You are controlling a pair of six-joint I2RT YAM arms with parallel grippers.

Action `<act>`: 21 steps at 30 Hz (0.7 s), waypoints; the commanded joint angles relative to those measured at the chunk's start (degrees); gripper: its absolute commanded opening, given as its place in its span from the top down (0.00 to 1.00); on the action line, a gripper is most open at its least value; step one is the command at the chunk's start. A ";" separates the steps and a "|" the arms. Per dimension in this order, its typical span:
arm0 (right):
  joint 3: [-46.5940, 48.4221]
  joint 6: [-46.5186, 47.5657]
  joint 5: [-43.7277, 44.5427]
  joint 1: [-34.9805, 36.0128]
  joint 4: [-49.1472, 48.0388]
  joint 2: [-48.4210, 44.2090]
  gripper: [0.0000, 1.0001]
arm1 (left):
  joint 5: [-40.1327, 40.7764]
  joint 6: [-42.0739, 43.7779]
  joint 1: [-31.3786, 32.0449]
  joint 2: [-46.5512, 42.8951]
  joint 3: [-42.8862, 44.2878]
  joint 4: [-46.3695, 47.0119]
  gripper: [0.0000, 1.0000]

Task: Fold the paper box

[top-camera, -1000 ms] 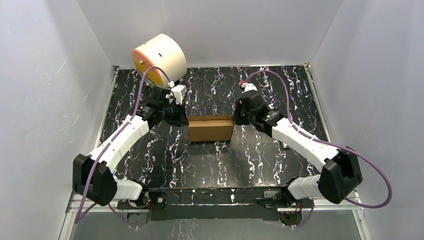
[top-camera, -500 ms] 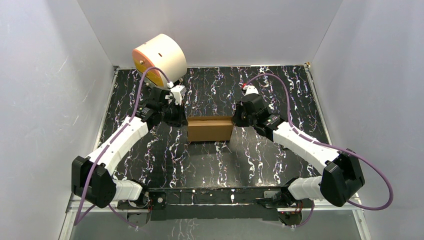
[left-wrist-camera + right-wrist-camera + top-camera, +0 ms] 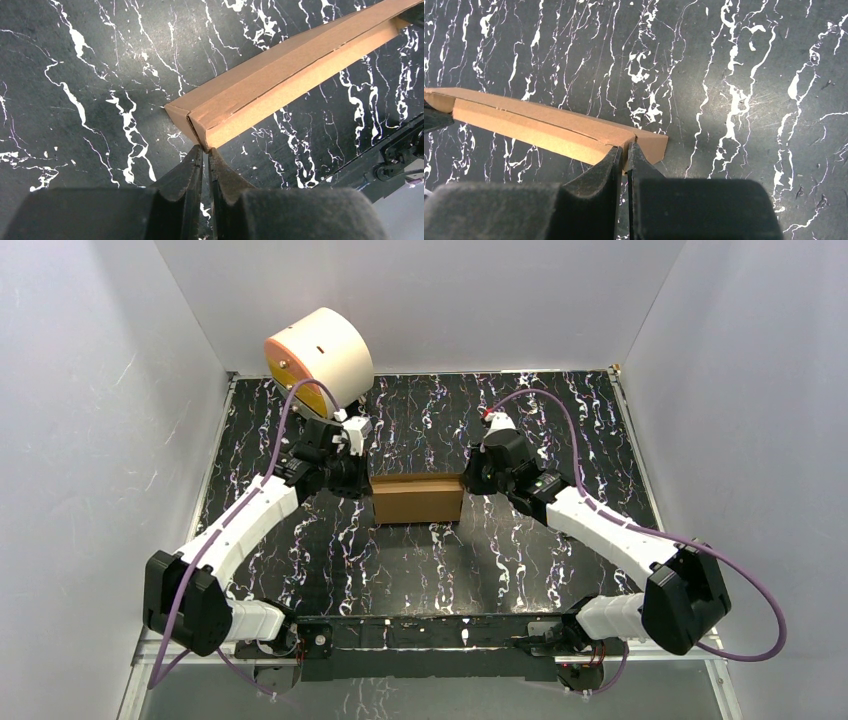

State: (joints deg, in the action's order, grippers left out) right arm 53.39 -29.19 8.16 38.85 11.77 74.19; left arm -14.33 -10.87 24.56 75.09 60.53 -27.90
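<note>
left wrist view: left gripper [image 3: 204,155] blurred, cut off by the bottom edge. far end of the paper box [image 3: 280,75] runs out at the top right corner. right wrist view: right gripper [image 3: 625,152] likewise cut off. box's left end lies behind a dark blurred shape [image 3: 433,120]. top view: both box ends largely in view, only their upper corners hidden at the fingers.
</note>
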 commanded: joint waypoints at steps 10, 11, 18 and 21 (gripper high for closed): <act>-6.01 4.39 -3.76 0.24 -5.78 -5.41 0.66 | 2.76 -3.13 0.93 -7.30 -7.80 3.10 0.75; -6.13 4.80 -3.69 0.20 -6.17 -6.10 0.63 | 3.48 -3.86 0.93 -8.38 -8.11 3.39 0.71; -4.51 9.39 -3.03 0.25 -6.56 -9.30 0.38 | 5.49 -7.42 0.78 -14.79 -8.37 4.52 0.53; -3.17 10.16 -2.64 0.23 -5.64 -9.21 0.37 | 5.83 -7.53 0.76 -15.33 -7.00 4.61 0.52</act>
State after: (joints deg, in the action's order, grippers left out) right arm 47.11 -21.87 4.95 39.00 7.46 66.19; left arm -9.74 -16.97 25.30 61.08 52.01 -23.75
